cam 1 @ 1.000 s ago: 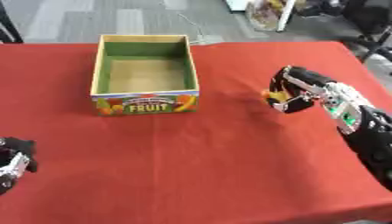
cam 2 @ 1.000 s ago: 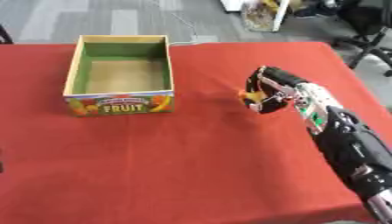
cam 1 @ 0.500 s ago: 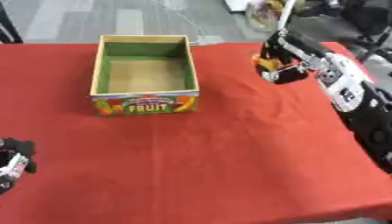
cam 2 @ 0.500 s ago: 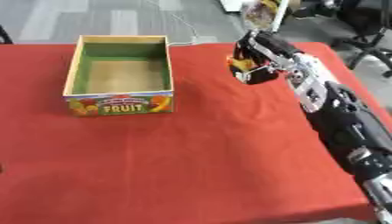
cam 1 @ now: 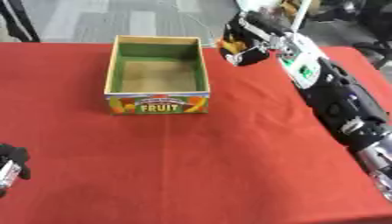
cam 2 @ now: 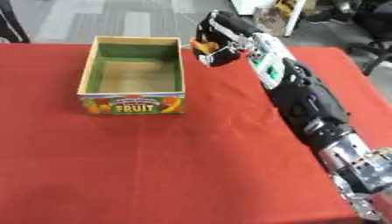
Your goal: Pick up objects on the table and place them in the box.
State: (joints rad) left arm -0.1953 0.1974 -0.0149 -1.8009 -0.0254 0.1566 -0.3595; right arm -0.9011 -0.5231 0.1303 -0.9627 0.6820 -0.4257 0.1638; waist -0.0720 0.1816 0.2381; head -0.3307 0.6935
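Note:
A cardboard box (cam 1: 158, 103) with a green inside and the word FRUIT on its front stands on the red table (cam 1: 191, 166) at the back left; nothing shows inside it. My right hand (cam 1: 249, 37) hangs above the table just right of the box's far right corner, fingers curled round a small orange object (cam 1: 228, 45) that is mostly hidden by them. My left hand (cam 1: 9, 162) shows at the lower left edge of the left eye view, low by the table's side.
Beyond the table's far edge are a grey floor, a white post and office chairs. My right arm (cam 2: 306, 100) stretches along the table's right side.
My right hand has carried the orange object up and to the left, from the table's right side to just beside the box's far right corner. The left hand has stayed put.

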